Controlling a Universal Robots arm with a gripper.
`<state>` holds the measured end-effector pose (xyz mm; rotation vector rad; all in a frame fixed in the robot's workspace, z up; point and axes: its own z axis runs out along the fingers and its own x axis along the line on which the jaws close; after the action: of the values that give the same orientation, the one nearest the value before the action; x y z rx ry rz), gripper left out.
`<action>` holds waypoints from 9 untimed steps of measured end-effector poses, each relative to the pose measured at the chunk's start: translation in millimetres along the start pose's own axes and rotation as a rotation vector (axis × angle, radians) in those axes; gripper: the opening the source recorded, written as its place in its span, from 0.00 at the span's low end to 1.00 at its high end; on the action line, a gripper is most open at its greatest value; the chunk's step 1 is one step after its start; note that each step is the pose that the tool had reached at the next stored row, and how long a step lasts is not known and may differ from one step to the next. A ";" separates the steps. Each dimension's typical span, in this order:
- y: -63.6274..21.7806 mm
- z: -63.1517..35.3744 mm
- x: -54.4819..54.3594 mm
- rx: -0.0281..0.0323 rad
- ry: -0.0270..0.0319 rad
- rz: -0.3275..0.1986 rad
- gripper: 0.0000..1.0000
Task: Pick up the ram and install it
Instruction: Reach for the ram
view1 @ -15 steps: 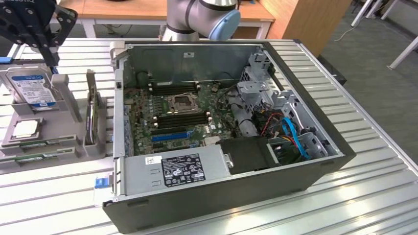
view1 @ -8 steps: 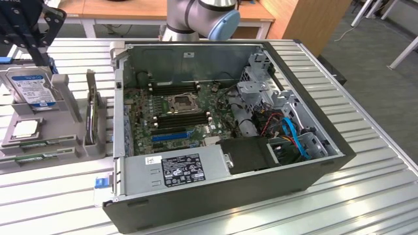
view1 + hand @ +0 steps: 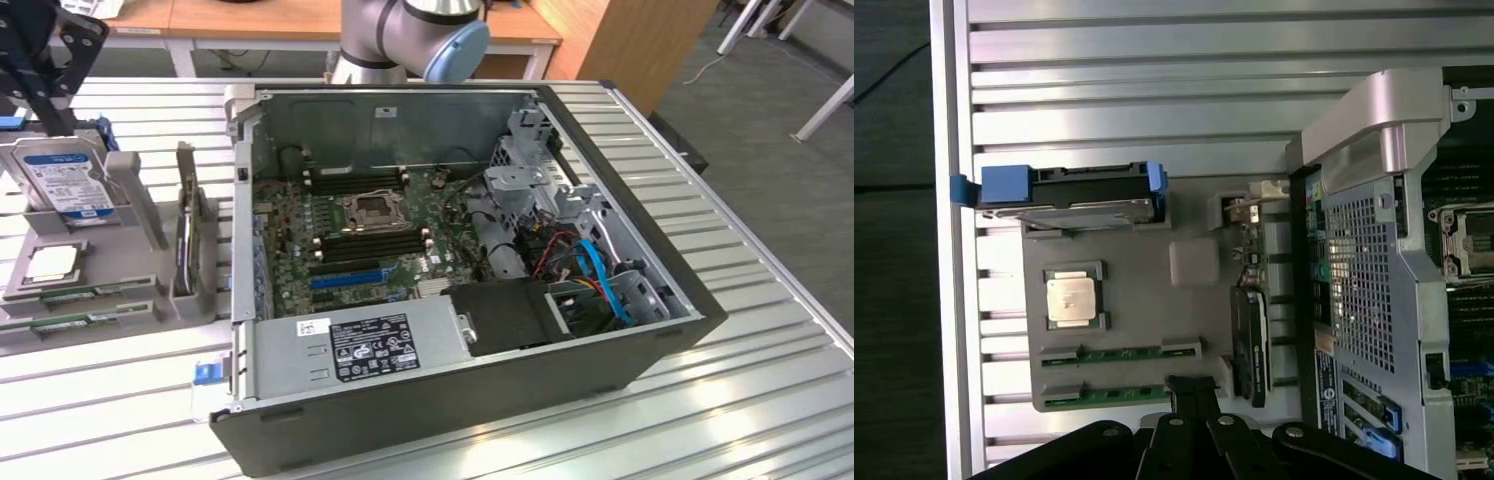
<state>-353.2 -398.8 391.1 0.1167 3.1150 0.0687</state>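
Note:
Two ram sticks, thin and green, lie side by side in slots of the grey holder tray (image 3: 134,300): one ram (image 3: 76,293) (image 3: 1119,352) and a second ram (image 3: 60,322) (image 3: 1104,396) beside it. My gripper (image 3: 54,95) (image 3: 1192,388) hangs well above the tray, over its hard-drive end in the exterior view. Its fingers are shut with nothing between them. In the wrist view the fingertips line up near one end of the second stick. The motherboard's black memory slots (image 3: 374,240) lie inside the open computer case (image 3: 467,400).
The tray also holds a hard drive (image 3: 67,180) standing on edge, a CPU (image 3: 51,262) (image 3: 1072,298) and a dark expansion card (image 3: 187,225) (image 3: 1251,340) on edge. The case wall (image 3: 242,200) rises right beside the tray. Slatted metal table (image 3: 120,400) surrounds both.

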 end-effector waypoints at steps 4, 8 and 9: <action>-0.6 0.0 7.0 0.0000 0.0003 0.000 0.10; -1.1 0.0 13.8 0.0000 0.0006 0.000 0.10; -1.2 0.0 15.7 0.0000 0.0007 0.000 0.10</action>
<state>-369.0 -398.9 390.7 0.1167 3.1157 0.0688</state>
